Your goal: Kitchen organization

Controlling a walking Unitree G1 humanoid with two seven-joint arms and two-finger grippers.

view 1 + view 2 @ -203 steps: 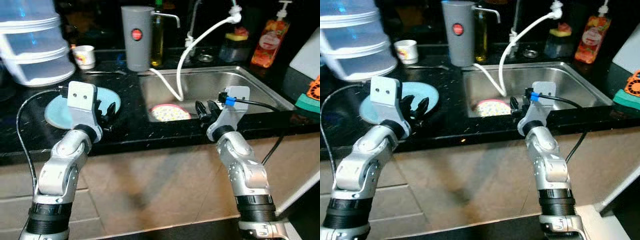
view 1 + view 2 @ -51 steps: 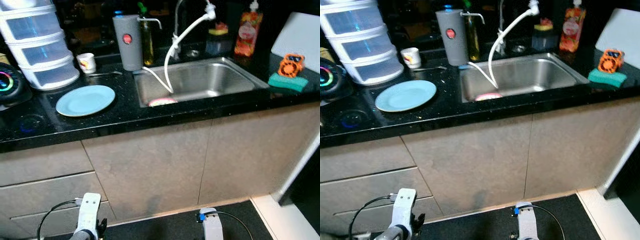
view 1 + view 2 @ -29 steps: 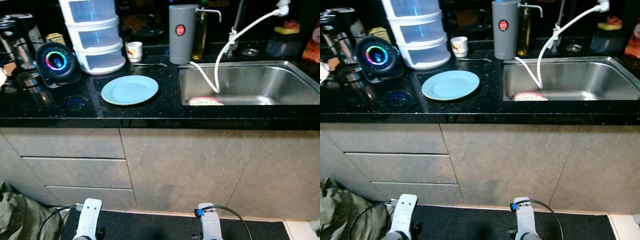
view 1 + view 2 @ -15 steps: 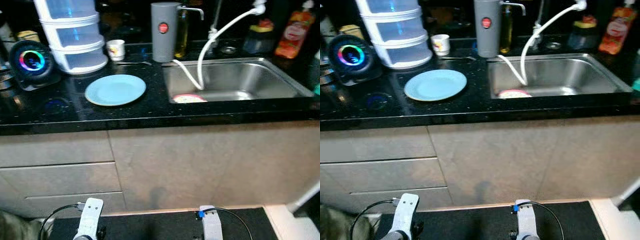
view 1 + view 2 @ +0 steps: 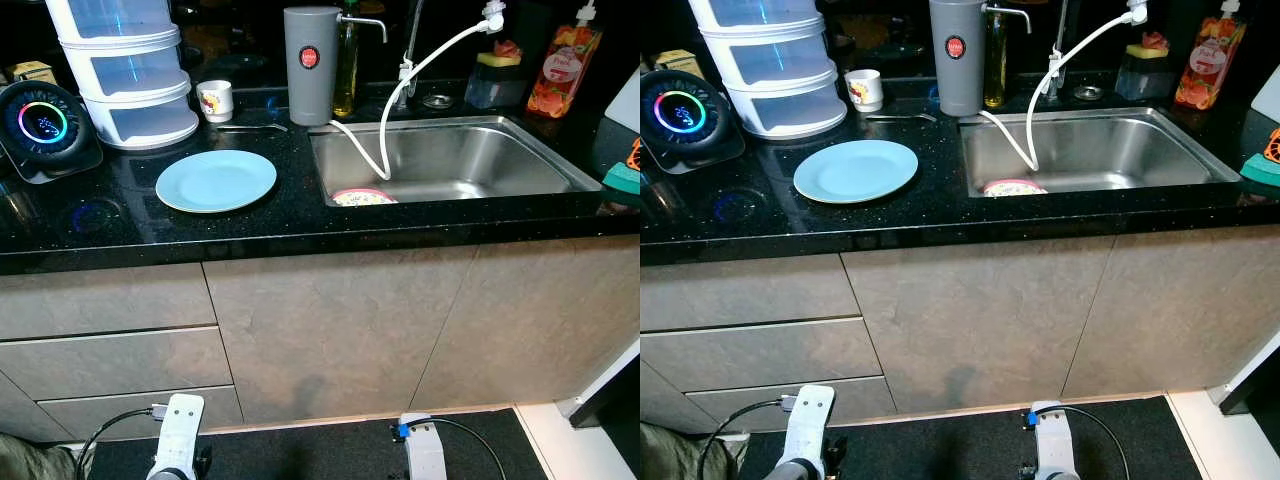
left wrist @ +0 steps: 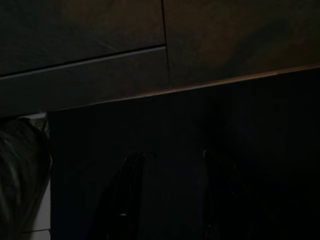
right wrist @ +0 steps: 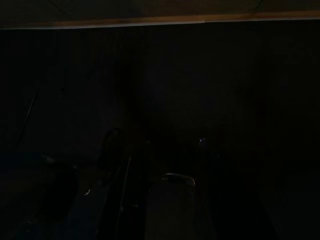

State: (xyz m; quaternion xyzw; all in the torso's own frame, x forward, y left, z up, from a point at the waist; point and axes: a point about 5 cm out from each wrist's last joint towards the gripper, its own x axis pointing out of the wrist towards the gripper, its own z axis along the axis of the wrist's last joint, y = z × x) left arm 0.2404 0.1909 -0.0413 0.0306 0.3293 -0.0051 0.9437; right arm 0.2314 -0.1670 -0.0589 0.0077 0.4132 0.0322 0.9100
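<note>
Standing back from the counter (image 5: pixel 300 235), both arms hanging low by the cabinet fronts (image 5: pixel 330 320). I judge this as the survey/approach step, nothing in hand.

Task items: light blue plate (image 5: pixel 216 180) flat on the counter, between the stacked plastic drawers (image 5: pixel 125 70) and the sink (image 5: pixel 455 165). Patterned dish (image 5: pixel 363 197) lies in the sink at its near left corner, next to the white hose (image 5: pixel 400 95). Small cup (image 5: pixel 215 100) sits just beside the drawers, grey canister (image 5: pixel 308 65) at the sink's back left corner.

Left gripper (image 6: pixel 167 195): wrist view dark, fingers faintly apart, looks empty. Right gripper: wrist view too dark, I cannot tell its jaws.

Next move as I see it: step in close, raise an arm, go for either the plate or the dish. The plate lies flat, so it needs an edge grasp.
</note>
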